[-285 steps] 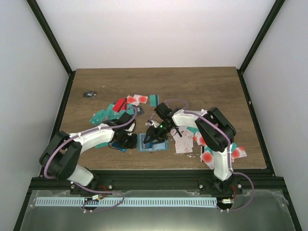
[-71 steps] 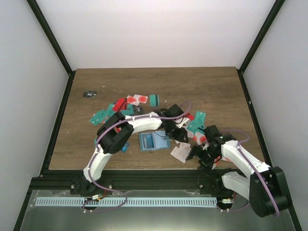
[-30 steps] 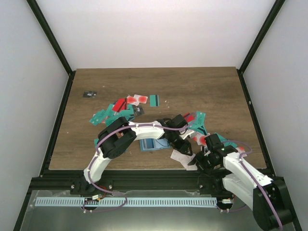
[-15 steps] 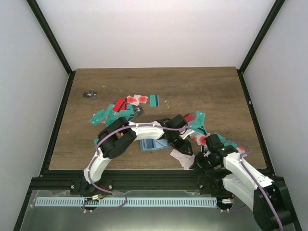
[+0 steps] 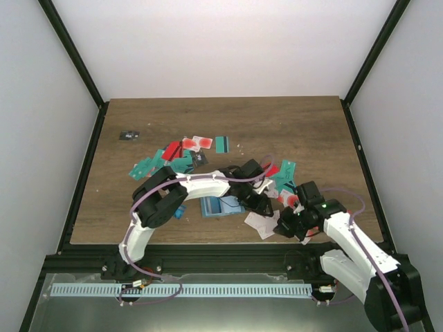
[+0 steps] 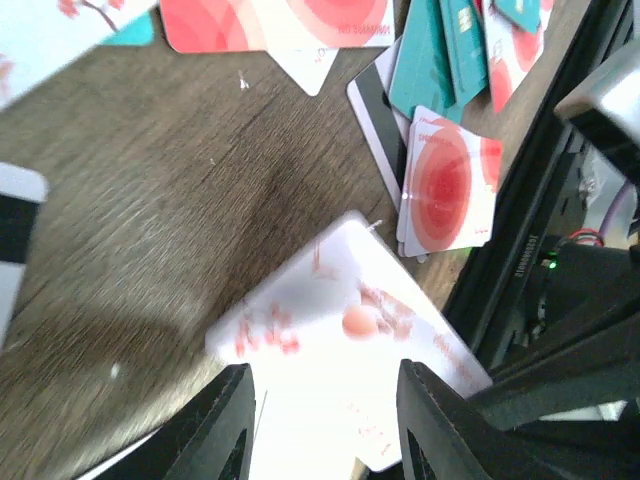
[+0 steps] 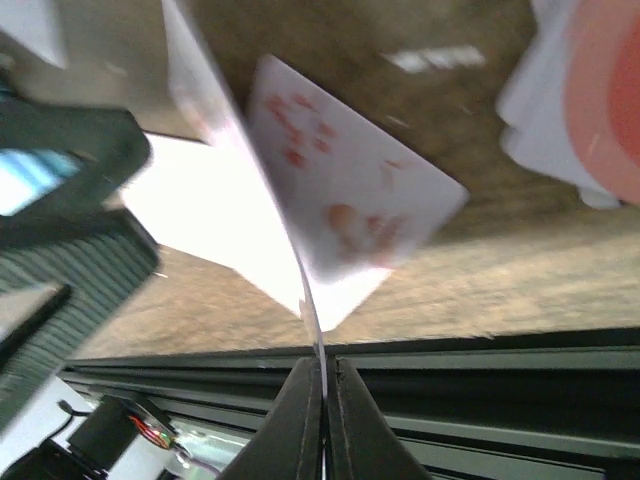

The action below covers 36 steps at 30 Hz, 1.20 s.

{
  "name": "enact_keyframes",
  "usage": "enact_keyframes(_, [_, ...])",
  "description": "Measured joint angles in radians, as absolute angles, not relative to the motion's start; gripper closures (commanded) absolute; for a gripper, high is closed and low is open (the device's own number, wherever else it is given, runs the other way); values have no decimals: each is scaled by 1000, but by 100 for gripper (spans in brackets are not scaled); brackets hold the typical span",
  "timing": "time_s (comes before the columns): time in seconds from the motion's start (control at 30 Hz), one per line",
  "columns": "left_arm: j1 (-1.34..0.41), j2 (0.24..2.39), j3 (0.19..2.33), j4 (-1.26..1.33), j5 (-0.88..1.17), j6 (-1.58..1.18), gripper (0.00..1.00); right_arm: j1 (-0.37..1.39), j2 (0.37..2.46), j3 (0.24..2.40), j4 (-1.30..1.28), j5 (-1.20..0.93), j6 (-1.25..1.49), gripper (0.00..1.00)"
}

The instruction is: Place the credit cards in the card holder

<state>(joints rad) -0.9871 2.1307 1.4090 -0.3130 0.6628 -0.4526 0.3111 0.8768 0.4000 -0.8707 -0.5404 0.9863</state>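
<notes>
right pincer (image 7: 322, 390) grips card (image 7: 262, 215) edge-on

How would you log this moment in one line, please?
right gripper: shut on white card | left gripper: open over printed card | card holder: not gripped

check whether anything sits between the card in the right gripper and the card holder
Yes: the left gripper, open over the loose white cards, hangs between the card holder and the right gripper, which pinches a white card by its edge.
</notes>
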Motion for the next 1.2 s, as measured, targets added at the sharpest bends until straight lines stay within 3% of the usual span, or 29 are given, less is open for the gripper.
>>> enact_keyframes(0.43, [-832, 1837, 1391, -421, 581, -500, 58, 311, 880, 656, -852, -446, 908, 99])
enact_keyframes(0.8, [-570, 1531, 1295, -517, 511, -527, 55, 311, 891, 801, -681, -442, 884, 99])
enact_keyframes(0.9, [-500, 1477, 1284, -532, 518, -532, 44, 311, 905, 840, -606, -451, 870, 99])
enact_keyframes(1.13, [-397, 1357, 1282, -529, 587, -561, 3, 311, 943, 947, -439, -503, 823, 99])
enact_keyframes(1.2, [-373, 1335, 1282, -519, 604, -565, 0, 311, 944, 961, -397, -524, 815, 99])
